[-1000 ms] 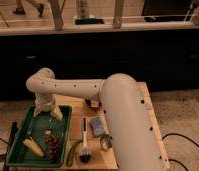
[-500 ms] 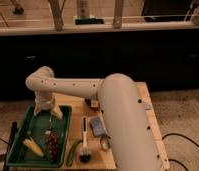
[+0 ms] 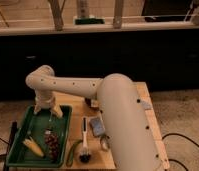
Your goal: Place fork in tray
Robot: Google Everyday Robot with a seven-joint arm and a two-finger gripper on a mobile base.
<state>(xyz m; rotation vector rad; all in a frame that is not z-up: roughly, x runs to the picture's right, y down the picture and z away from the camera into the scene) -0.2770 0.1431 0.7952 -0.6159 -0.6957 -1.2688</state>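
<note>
**Jaws open over the tray's far end; fork barely legible inside**

The gripper (image 3: pixel 47 111) hangs just above the far end of the tray (image 3: pixel 37 124), its jaws spread in a pale inverted V. Nothing can be made out between them.

The fork (image 3: pixel 48 132) appears to be the small pale sliver lying in the tray near its middle. It sits just beyond a dark red cluster (image 3: pixel 52 143), and its outline is too faint to tell how it is turned. A yellow corn cob (image 3: pixel 33 147) lies in the tray's near left part.

The tray's near edge is just inside the frame. On the worktop (image 3: pixel 78 107) beside the tray lies a white-handled brush (image 3: pixel 84 134) with its dark head nearest the camera, and a small metal cup (image 3: pixel 104 144) sits just to its right. The thick cream arm (image 3: pixel 123 120) covers most of the worktop's right side, hiding whatever is under it.
</note>
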